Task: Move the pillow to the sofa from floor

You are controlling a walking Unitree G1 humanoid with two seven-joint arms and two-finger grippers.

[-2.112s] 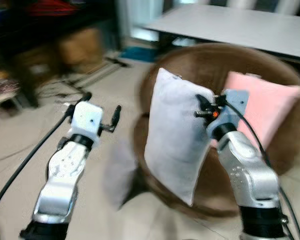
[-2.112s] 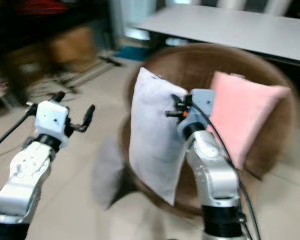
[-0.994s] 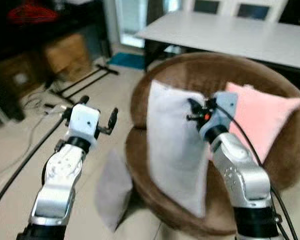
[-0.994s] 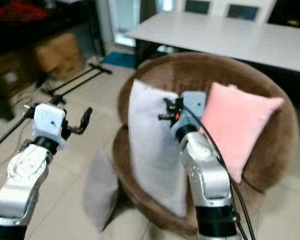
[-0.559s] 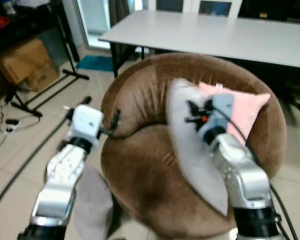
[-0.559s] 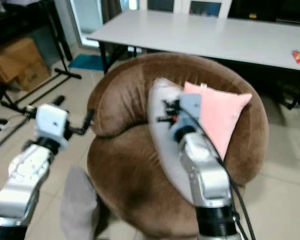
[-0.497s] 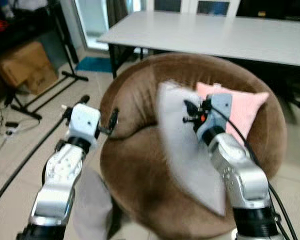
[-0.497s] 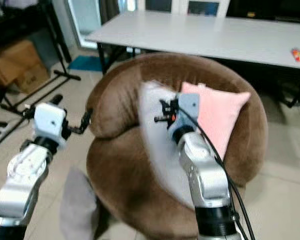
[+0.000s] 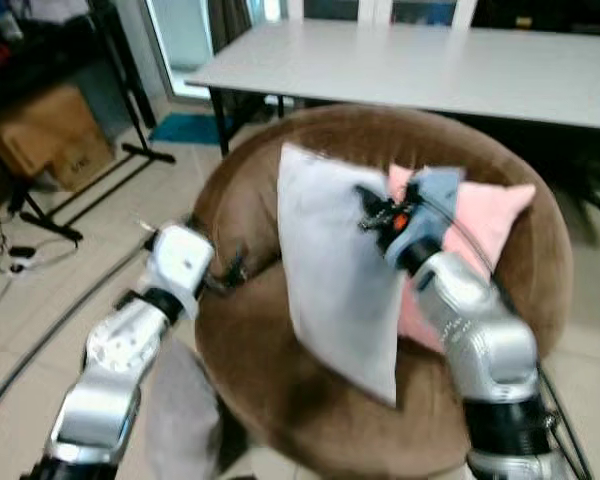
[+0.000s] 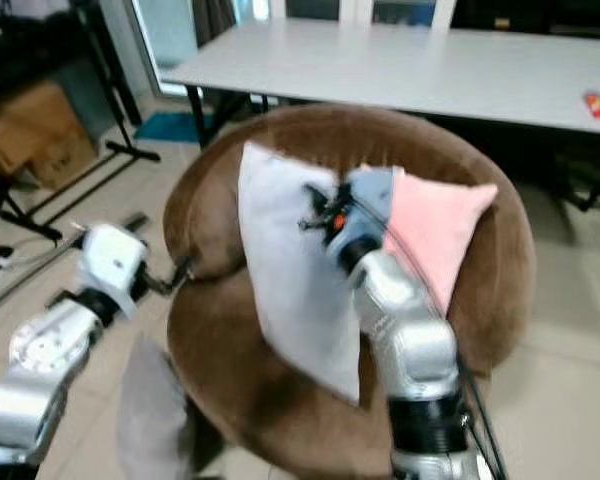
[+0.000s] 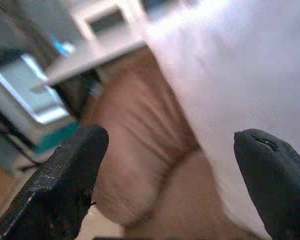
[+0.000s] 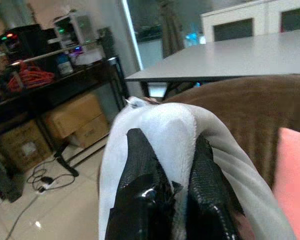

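Note:
A pale grey pillow point(image 9: 335, 270) hangs upright over the seat of the round brown sofa point(image 9: 260, 350). My right gripper point(image 9: 372, 212) is shut on its upper right edge; in the right wrist view both fingers point(image 12: 142, 175) pinch the pillow's fabric point(image 12: 165, 120). My left gripper point(image 9: 235, 268) is open at the sofa's left rim, a little left of the pillow. In the left wrist view the pillow point(image 11: 240, 75) and the sofa's back point(image 11: 135, 125) lie beyond its spread fingers point(image 11: 70, 185). A pink pillow point(image 9: 495, 215) leans on the sofa's backrest behind my right arm.
A second grey pillow point(image 9: 180, 410) stands on the floor against the sofa's front left. Behind the sofa runs a long white table point(image 9: 430, 60). A cardboard box point(image 9: 40, 135), a black stand's legs point(image 9: 130, 150) and cables lie on the tiled floor at the left.
The view swung from the floor side to face the sofa. The held pillow has shifted left and stands more upright over the seat. My left gripper has dropped toward the sofa's rim.

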